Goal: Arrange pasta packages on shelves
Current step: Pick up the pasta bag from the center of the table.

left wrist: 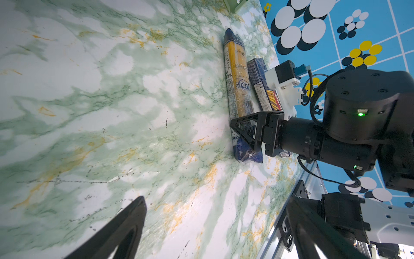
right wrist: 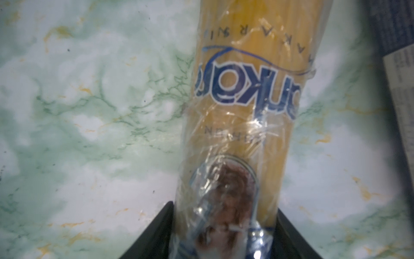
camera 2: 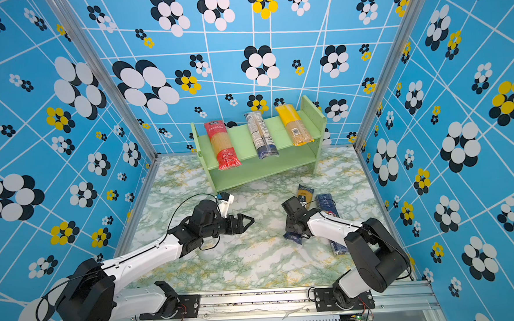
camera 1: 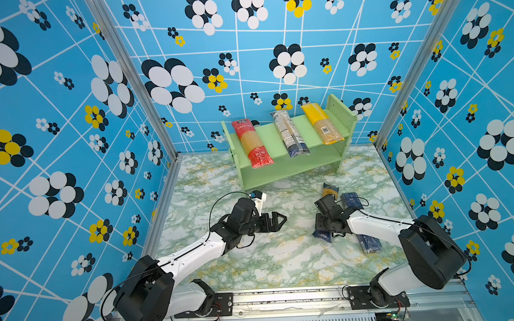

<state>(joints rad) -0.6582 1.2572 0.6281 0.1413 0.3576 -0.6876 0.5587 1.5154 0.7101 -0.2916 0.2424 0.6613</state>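
The pale green shelves (camera 1: 268,136) stand at the back of the table. On their top tier lie a red pack (camera 1: 252,143), a clear white-labelled pack (camera 1: 289,134) and a yellow pack (camera 1: 321,123). A brownish pack with dark blue ends (right wrist: 242,94) lies on the table, and beside it on the right lies the dark blue Barilla pack (camera 1: 370,243). My right gripper (right wrist: 224,224) points down over the brownish pack, one finger pressed to each long side. My left gripper (left wrist: 216,199) hovers open and empty over the table's middle (camera 1: 278,220).
The lower tier of the shelves (camera 1: 295,168) shows nothing on it. Patterned blue walls close in the left, back and right sides. An aluminium rail (camera 1: 287,295) with both arm bases runs along the front edge. Marbled table (camera 1: 255,258) lies between the arms.
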